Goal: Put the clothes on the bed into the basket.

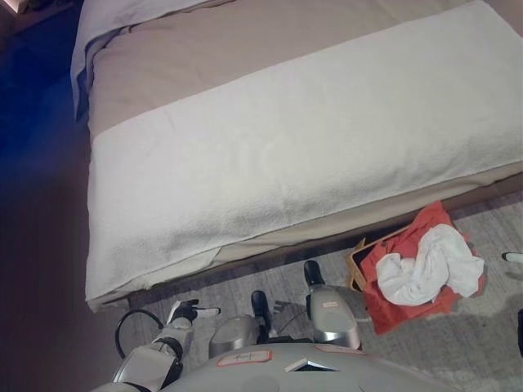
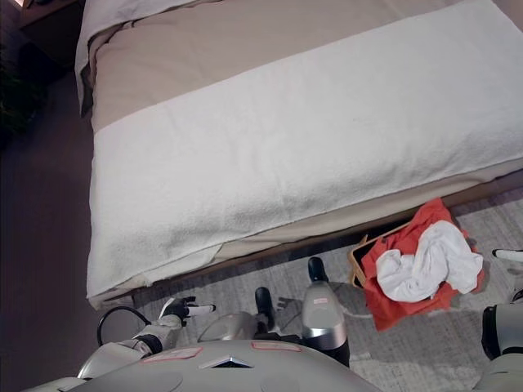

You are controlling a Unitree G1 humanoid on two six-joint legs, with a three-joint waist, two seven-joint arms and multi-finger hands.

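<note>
A basket (image 1: 356,261) with a tan rim stands on the rug to the right, just below the foot of the bed (image 1: 245,49). A red garment (image 1: 426,224) drapes over it, and a white garment (image 1: 429,265) lies bunched on top. The bed carries a white blanket (image 1: 310,139) over a beige sheet; I see no loose clothes on it. My left hand (image 1: 189,312) hangs low at the lower left over the rug, fingers relaxed and empty. Only a white fingertip of my right hand (image 2: 508,255) shows at the right edge, just right of the basket.
A grey rug (image 1: 286,282) lies between me and the bed. Dark bare floor (image 1: 41,245) runs along the bed's left side. A white pillow or folded cover (image 1: 114,20) lies at the bed's far left corner.
</note>
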